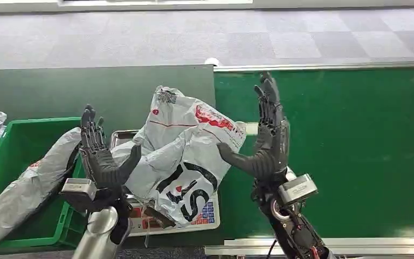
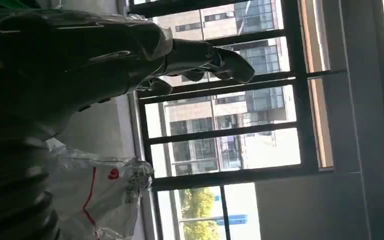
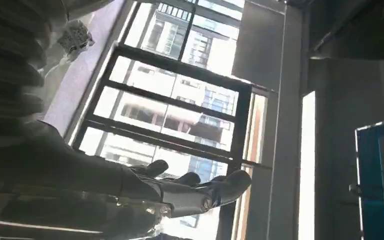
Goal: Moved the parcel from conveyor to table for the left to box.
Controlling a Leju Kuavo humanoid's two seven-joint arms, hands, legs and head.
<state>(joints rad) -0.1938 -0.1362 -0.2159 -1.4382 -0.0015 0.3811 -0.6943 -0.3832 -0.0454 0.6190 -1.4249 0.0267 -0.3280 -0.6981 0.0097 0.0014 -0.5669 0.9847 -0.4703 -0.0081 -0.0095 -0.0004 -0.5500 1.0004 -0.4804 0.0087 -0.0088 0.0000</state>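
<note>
1. Two hands flank one parcel (image 1: 186,156). In the head view the white printed bag sits on a weighing scale (image 1: 207,215) at the table's near edge, just left of the seam where the table meets the green conveyor (image 1: 345,151). It is already off the belt.

2. Left hand (image 1: 101,159): raised, palm turned toward the parcel, fingers straight and apart, thumb reaching toward the bag's left flank. It grasps nothing; whether the thumb touches the plastic cannot be told.

3. Right hand (image 1: 264,143): raised over the belt's left edge, fingers spread and upright, thumb pointing at the bag's right side. Released, holding nothing. In the right wrist view the fingers (image 3: 195,185) stand apart against the windows.

4. Governing relation: the parcel lies between the palms, inboard of each hand. Its long axis runs from the table's far edge toward the near edge, leaning slightly right.

5. Destination: the green bin (image 1: 24,178) stands at the table's left end, already holding a grey bag (image 1: 32,181). The left hand is between parcel and bin, so it is judged the better placed for boxing.

6. Risk: slack plastic may slip from a one-sided grip.
</note>
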